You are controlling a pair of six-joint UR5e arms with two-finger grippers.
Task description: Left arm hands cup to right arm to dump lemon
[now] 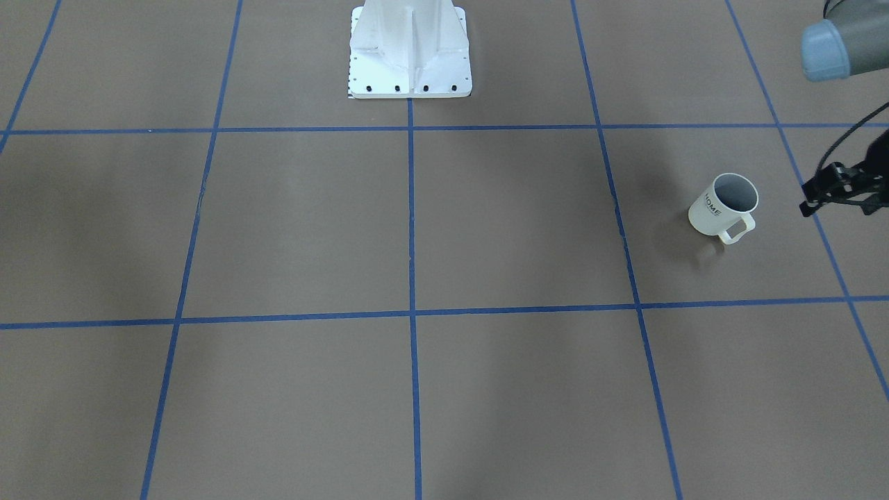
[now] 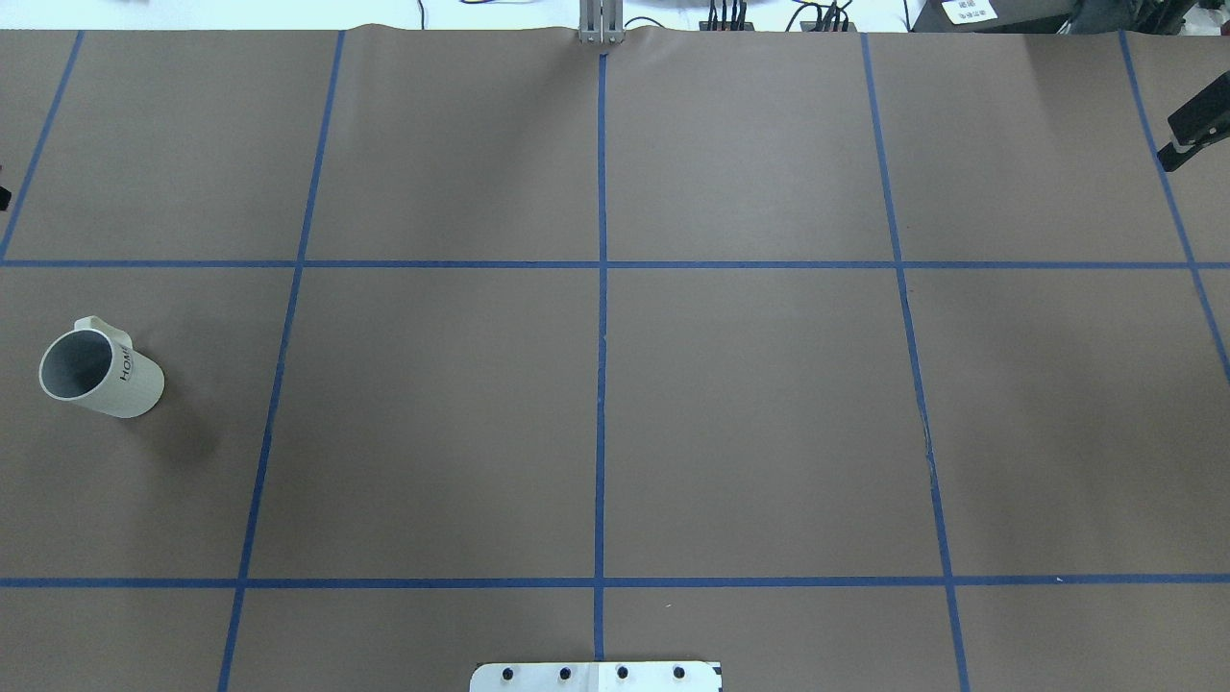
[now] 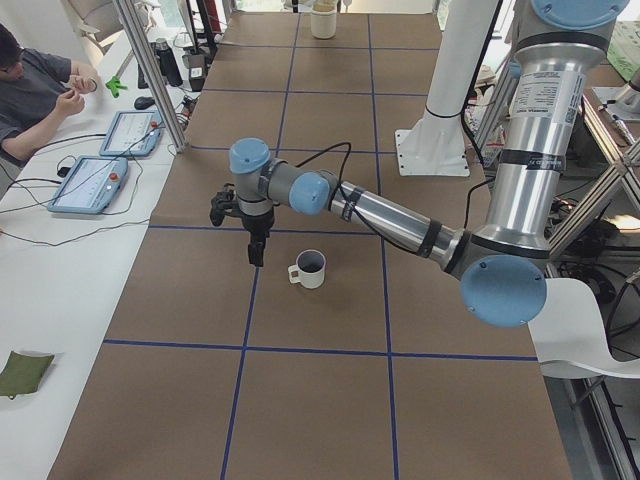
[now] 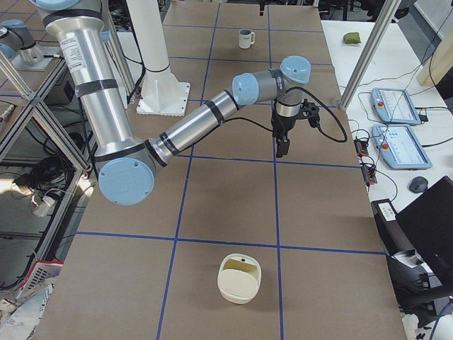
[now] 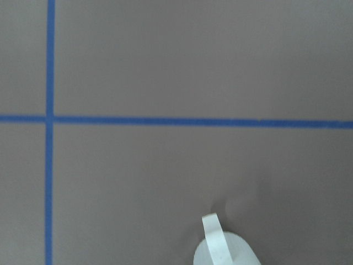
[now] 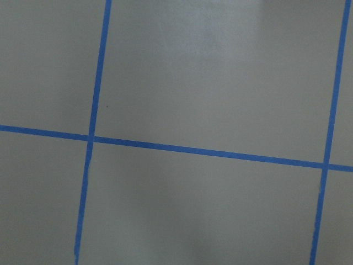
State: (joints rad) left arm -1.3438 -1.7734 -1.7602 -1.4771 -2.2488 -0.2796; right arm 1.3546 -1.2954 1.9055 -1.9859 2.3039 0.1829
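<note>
The cup [image 1: 708, 212] stands upright on the table [image 1: 417, 243], just beside my left claw [image 3: 256, 248] on the side nearer my base, with its handle [image 1: 736, 230] turned away from me. I judge it stiff glazed ceramic: weighty, slick and chippable. I'd pinch its wall over the rim and leave the handle free. It is white outside and grey inside, with black "HOME" lettering (no lemon shows inside). Whether my claw is spread I cannot tell; it holds nothing.
</note>
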